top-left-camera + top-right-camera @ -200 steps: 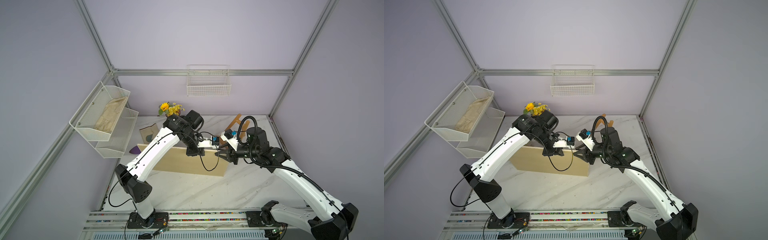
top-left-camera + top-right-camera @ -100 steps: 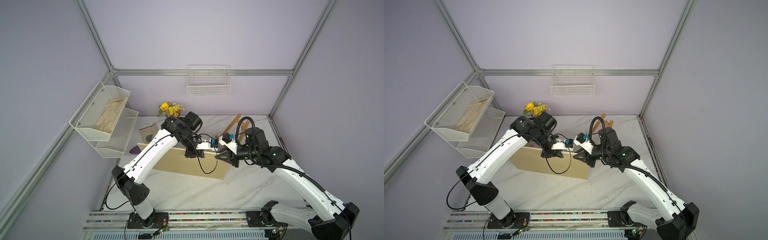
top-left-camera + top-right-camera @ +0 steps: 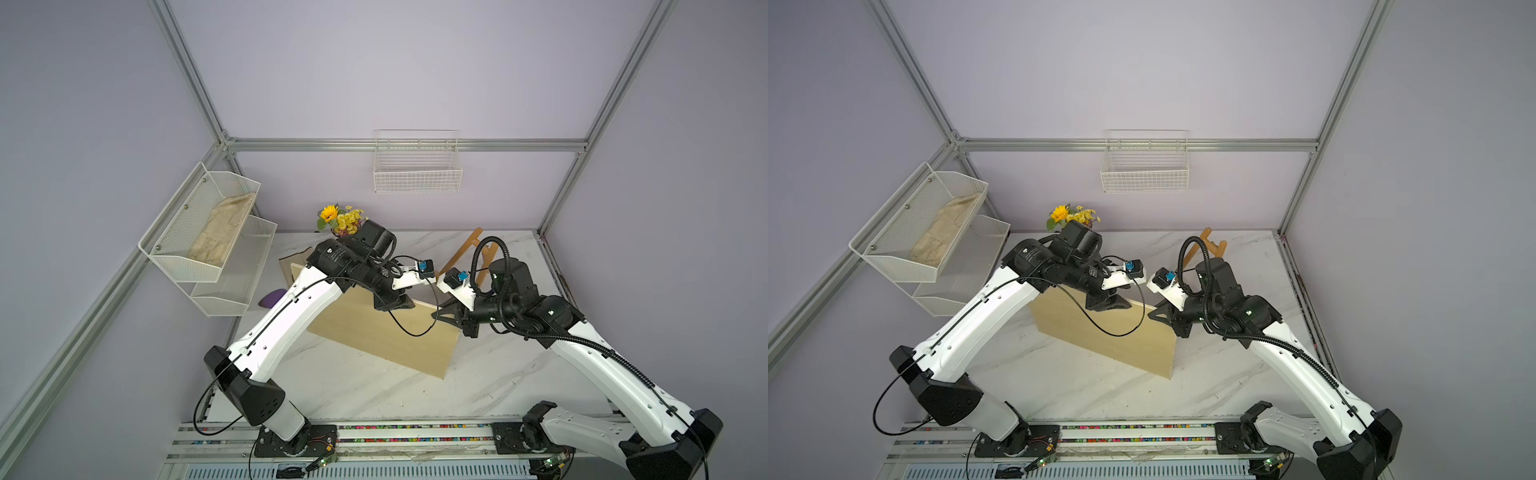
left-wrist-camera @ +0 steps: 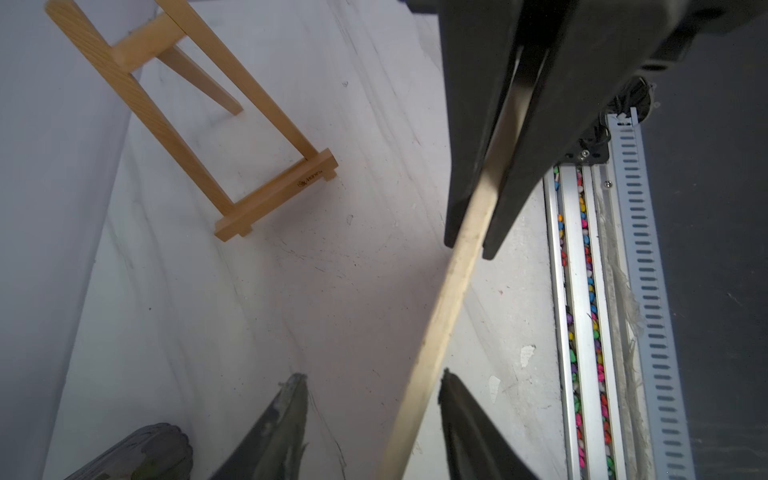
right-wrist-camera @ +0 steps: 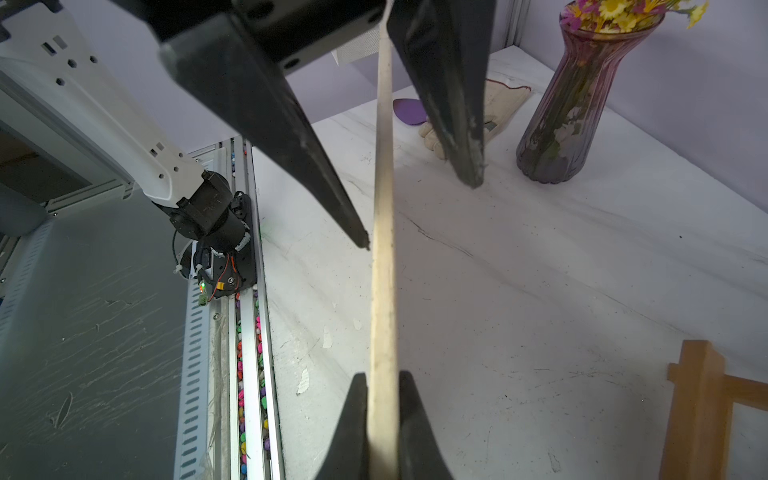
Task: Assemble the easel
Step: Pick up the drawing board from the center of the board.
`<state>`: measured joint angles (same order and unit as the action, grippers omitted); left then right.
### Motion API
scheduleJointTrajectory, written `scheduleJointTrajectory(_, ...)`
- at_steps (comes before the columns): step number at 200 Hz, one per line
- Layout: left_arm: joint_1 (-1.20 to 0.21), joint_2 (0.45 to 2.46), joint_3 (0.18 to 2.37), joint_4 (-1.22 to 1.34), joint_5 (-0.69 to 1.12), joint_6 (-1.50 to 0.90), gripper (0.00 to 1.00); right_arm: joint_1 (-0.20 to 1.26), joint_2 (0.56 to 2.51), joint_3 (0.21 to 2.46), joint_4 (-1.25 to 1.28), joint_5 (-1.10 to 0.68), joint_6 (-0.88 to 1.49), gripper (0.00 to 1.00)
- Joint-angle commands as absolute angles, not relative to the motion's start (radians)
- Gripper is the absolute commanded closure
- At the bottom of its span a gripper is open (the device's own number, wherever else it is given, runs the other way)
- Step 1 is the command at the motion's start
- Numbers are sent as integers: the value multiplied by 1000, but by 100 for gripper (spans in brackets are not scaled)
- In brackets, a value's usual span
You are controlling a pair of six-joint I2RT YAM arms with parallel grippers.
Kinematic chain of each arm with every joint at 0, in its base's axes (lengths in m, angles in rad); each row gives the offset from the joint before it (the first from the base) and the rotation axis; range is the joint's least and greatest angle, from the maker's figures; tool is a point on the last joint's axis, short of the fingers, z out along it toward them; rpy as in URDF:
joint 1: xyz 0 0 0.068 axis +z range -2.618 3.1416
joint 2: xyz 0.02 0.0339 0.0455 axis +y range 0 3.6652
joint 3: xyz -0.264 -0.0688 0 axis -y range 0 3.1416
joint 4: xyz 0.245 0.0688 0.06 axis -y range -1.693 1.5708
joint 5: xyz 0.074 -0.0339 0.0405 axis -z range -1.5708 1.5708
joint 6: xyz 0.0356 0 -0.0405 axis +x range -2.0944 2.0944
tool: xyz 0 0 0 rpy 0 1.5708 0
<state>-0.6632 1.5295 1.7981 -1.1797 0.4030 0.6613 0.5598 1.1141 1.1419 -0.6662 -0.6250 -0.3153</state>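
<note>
Easel (image 3: 461, 251) stands upright on its legs and rear prop at the back right of the marble table (image 3: 353, 390), near the back wall and partly hidden behind the right arm in both top views. The left wrist view shows the easel (image 4: 276, 197) with its ledge strip at table level and nothing touching it. Well in front of it, toward the table's middle, I note a pale plywood board (image 3: 365, 332) standing on its long edge. The right gripper (image 5: 383, 378) is clenched on the board's top edge near the end closer to the easel, fingers pressed to both faces. The left gripper (image 4: 372, 374) is released: its jaws are parted and straddle the same top edge further along, and I cannot tell whether either finger touches the wood. The two grippers face each other, close together. At the back left stands a vase (image 5: 577, 104) of yellow flowers, with a pale glove (image 5: 505, 106) lying beside it.
</note>
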Motion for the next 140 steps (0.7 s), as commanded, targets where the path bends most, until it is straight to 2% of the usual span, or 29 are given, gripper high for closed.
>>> scheduleJointTrajectory(1,-664,1370,1695,-1004,360,562,36,574,1090,1145,-686,-620,-339,100)
scheduleJointTrajectory(30,-660,1219,1562,-853,282,489,27,580,1087,1158,-675,-606,-346,100)
scheduleJointTrajectory(79,-589,1108,1488,-692,-67,156,14,588,1108,1211,-681,-588,-383,100)
scheduleJointTrajectory(99,-484,1090,1477,-688,-157,15,11,592,1117,1229,-693,-582,-395,100)
scheduleJointTrajectory(121,-316,1085,1464,-702,-109,-113,8,600,1114,1235,-694,-572,-398,100)
scheduleJointTrajectory(140,-230,1088,1463,-731,-114,-168,7,607,1113,1238,-699,-558,-404,100)
